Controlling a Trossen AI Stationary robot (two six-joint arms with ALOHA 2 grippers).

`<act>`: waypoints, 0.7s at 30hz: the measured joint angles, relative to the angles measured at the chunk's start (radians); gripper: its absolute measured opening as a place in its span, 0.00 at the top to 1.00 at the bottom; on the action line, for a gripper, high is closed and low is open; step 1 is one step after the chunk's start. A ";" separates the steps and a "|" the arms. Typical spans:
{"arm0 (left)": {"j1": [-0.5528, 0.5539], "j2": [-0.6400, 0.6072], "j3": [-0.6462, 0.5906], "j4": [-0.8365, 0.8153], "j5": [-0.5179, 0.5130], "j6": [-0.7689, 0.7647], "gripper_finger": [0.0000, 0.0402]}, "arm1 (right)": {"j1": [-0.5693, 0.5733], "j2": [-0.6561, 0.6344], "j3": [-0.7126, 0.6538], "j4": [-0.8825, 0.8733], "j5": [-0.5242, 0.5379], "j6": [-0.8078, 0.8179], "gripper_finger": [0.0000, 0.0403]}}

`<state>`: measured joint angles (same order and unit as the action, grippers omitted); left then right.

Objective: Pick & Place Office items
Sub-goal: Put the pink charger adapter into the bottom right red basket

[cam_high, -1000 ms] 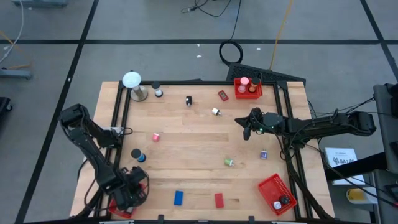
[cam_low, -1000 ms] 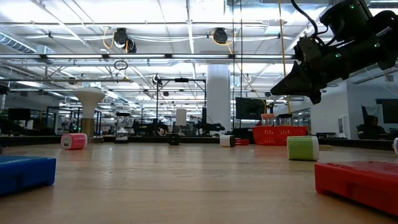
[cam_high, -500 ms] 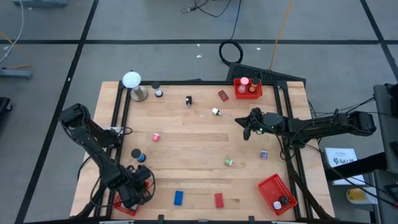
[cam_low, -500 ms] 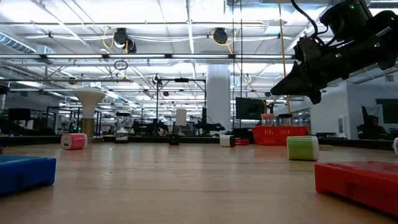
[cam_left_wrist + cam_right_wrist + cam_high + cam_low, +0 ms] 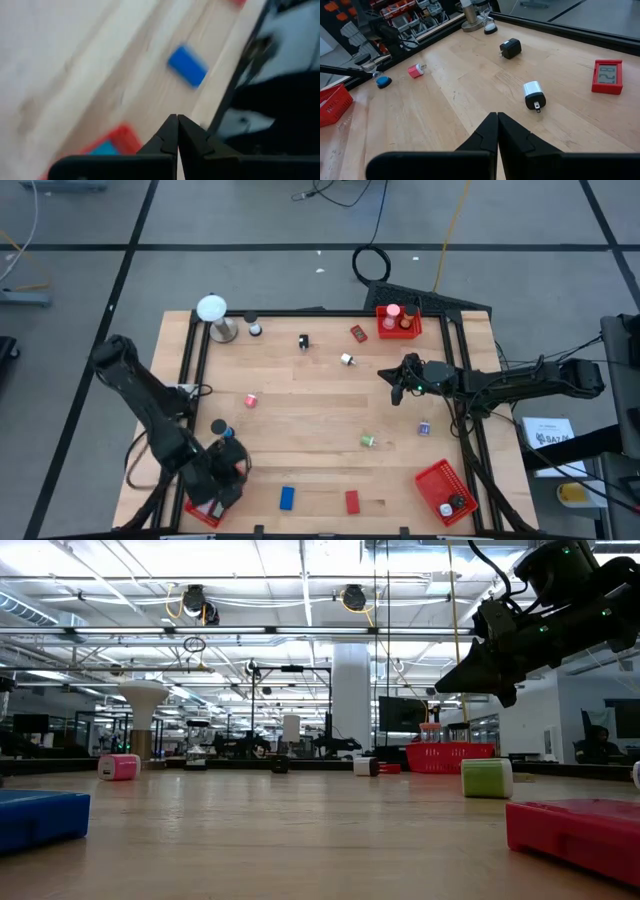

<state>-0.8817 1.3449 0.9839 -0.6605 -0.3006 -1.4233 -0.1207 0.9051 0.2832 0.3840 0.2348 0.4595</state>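
We see the left claw above the tabletop's near left corner, its two fingers pressed together with nothing between them. Just beneath it sits a red mesh basket holding a teal piece, as the left wrist view shows. The blue block lies near this claw, along the near edge, with the red block a little farther along the same edge. A blue round piece rests close by, toward the left edge.

The right claw hangs above the right half of the tabletop, well off the surface, fingers likewise closed tight and holding nothing. Nearest to it is the white plug adapter, lying on its side toward the far edge; the black adapter lies beyond that, and the red flat piece with a display sits near the far edge. The pink piece lies well apart from this claw, toward the left side. The green plug adapter and a small purple piece lie between this claw and the near right corner, where a second red basket stands. A third basket stands at the far right corner.
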 joint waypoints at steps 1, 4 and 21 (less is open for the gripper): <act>0.015 -0.027 0.001 0.000 -0.030 0.005 0.99 | 0.000 0.000 0.000 0.000 0.000 0.000 1.00; 0.081 -0.104 0.002 -0.062 -0.115 0.009 0.98 | 0.000 0.000 0.000 0.000 0.000 0.000 1.00; 0.792 -0.084 -0.047 -0.286 0.124 0.178 0.75 | 0.030 0.000 0.000 0.001 0.000 0.075 1.00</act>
<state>-0.0892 1.2609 0.9374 -0.9465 -0.1766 -1.2452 -0.0911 0.9054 0.2832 0.3851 0.2348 0.5350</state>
